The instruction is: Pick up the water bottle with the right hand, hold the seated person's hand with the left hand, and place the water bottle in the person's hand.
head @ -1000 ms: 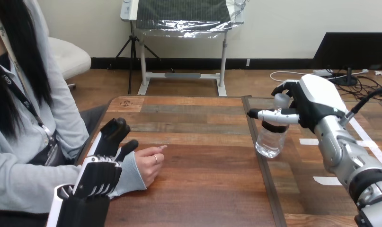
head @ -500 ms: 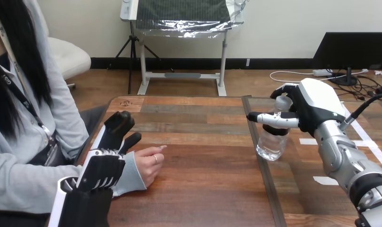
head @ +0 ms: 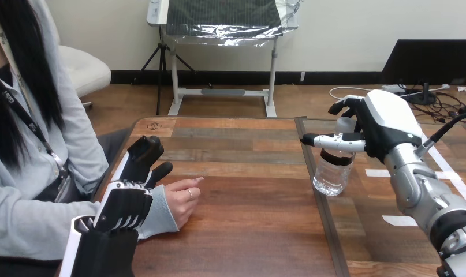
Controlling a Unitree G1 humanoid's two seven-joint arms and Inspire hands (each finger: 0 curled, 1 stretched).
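your right hand [head: 386, 124] is wrapped round the bottle [head: 332, 173] near its top. it looks light, thin and slippery, so squeeze softly. the left hand is open and empty.

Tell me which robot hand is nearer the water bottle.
Right. The right robot hand is curled round the water bottle near its top; the left robot hand is across the table, at the person's wrist.

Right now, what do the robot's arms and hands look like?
The right hand is black with a rounded white shell on its back and black-and-white fingers. Its forearm is silver, with a black cable beside it. The left hand is mostly black with white trim.
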